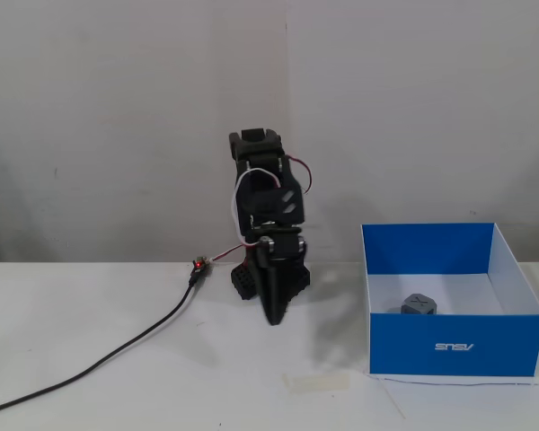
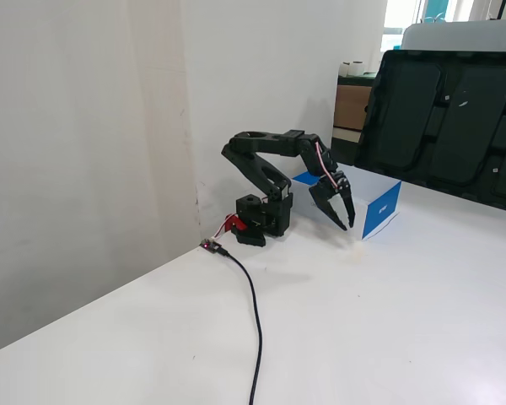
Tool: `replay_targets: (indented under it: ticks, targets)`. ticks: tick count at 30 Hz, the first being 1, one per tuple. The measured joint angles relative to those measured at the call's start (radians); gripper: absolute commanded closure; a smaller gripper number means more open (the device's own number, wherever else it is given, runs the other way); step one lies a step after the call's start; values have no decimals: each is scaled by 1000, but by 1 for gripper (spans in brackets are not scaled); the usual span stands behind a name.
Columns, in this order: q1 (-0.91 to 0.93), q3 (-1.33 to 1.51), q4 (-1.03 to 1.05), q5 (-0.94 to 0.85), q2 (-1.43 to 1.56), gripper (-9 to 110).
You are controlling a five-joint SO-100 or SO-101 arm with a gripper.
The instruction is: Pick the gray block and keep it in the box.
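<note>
The gray block lies on the white floor inside the blue box, near its front left part. In a fixed view the box stands just behind the arm, and the block is hidden there by the box wall. My gripper hangs tip-down over the bare table to the left of the box, apart from it. Its jaws look closed with nothing between them, which the side-on fixed view also shows.
A black cable runs from the arm's base across the table to the front left. A strip of clear tape lies on the table in front of the gripper. Large black panels stand behind the box. A wall is close behind the arm.
</note>
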Motion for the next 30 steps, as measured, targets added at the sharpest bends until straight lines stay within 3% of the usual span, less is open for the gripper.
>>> replay_targets:
  ticks: [9,18,30]
  targets:
    - [144,178,-37,156,336,101]
    - [187,387,-71,202,658,101]
    - [189,552,12,212,804,101]
